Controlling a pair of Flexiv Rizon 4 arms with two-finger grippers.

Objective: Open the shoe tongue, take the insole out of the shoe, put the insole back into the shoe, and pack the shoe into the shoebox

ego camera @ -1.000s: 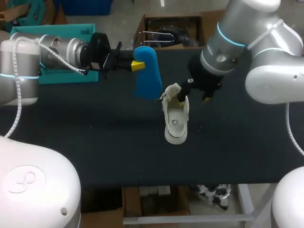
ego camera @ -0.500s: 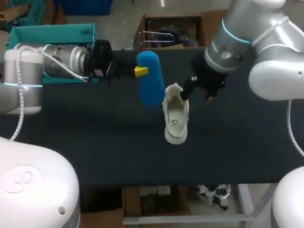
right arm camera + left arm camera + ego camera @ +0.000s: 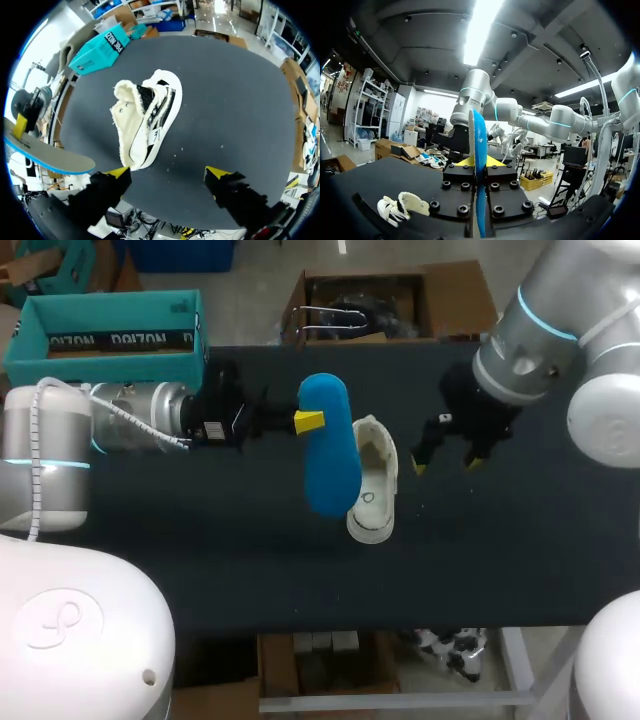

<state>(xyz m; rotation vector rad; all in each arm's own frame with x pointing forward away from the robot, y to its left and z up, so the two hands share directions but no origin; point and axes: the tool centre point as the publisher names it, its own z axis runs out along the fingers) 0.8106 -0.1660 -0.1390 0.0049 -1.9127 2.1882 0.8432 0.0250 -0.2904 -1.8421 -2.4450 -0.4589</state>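
Observation:
A white shoe (image 3: 372, 490) lies near the table's middle with its tongue pulled open; it also shows in the right wrist view (image 3: 145, 117) and the left wrist view (image 3: 400, 207). My left gripper (image 3: 305, 422) is shut on the blue insole (image 3: 328, 445), which hangs in the air just left of the shoe, overlapping its side. The insole stands edge-on between the fingers (image 3: 479, 145). My right gripper (image 3: 445, 462) hovers open and empty to the right of the shoe (image 3: 167, 174). The teal shoebox (image 3: 105, 335) sits at the back left.
The black tabletop (image 3: 200, 560) stretches from the shoe toward its front edge and out to both sides. In the right wrist view the insole (image 3: 45, 152) is left of the shoe and the shoebox lies beyond it.
My left arm carried the insole right and forward, still in the air. My right gripper left the shoe's tongue and drew away to the right, still open.

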